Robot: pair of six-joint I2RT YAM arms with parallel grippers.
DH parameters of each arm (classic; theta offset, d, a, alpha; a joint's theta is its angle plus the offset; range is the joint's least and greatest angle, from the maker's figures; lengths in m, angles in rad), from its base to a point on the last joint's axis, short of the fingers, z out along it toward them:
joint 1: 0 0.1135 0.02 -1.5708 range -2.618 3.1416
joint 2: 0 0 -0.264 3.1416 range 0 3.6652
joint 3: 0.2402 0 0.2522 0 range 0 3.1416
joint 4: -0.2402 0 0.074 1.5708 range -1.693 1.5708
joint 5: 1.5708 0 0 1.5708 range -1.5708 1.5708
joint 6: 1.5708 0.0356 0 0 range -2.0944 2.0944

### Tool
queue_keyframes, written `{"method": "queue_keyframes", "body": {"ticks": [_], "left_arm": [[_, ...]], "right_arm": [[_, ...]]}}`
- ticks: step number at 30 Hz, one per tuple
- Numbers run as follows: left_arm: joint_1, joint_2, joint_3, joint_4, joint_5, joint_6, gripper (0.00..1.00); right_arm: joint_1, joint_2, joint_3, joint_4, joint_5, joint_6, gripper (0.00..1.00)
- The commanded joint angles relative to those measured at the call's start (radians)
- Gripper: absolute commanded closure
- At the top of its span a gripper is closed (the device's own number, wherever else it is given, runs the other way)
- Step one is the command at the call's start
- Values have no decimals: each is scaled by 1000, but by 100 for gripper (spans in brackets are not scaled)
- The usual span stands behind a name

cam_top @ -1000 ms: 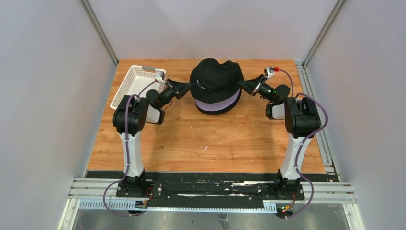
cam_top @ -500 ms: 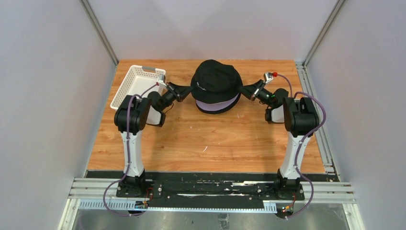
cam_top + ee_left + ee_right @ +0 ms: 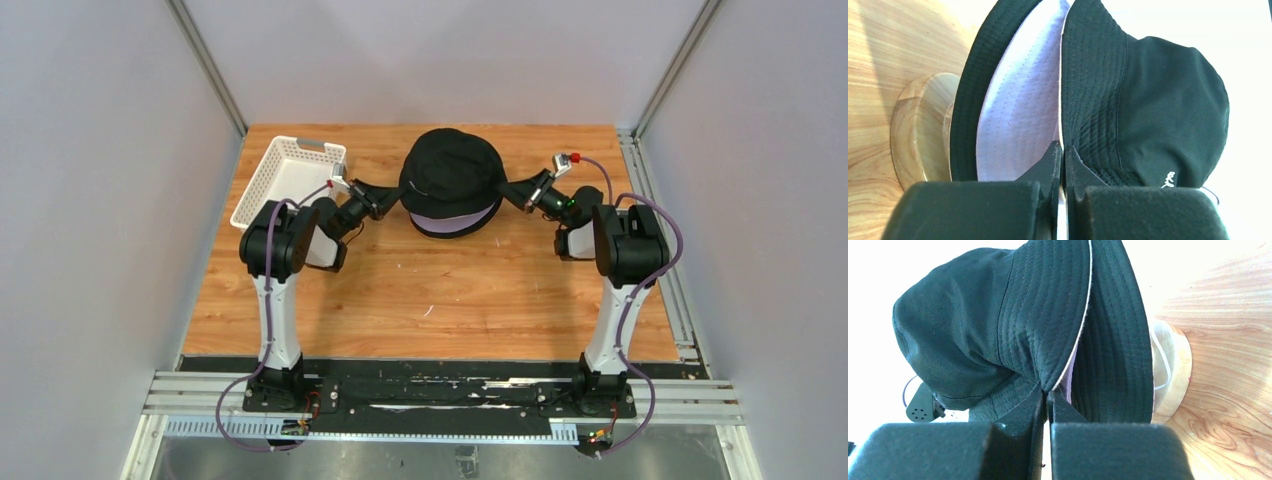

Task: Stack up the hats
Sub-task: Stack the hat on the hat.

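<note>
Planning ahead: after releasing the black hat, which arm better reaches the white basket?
Left, probably: the white basket lies right beside the left gripper; the right gripper pinches the black hat on the opposite side.

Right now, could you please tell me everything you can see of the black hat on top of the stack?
The black hat is a fabric bucket hat: rounded crown with a small white mark, row-stitched brim with a pale edge. It sits crown-up, topmost, directly above a lavender layer. The left gripper and the right gripper are shut on opposite sides of its brim.
</note>
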Motion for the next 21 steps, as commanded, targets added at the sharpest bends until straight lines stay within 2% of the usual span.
{"method": "queue_keyframes", "body": {"ticks": [1, 15, 21], "left_arm": [[16, 42, -79, -13, -22, 116, 100], [13, -53, -148, -247, -43, 281, 100], [-15, -76, -205, -192, -42, 261, 100]], "right_arm": [[-69, 6, -37, -123, 23, -109, 99], [-82, 16, -13, -192, 35, -160, 99], [-79, 12, 68, -278, 42, -186, 100]]}}
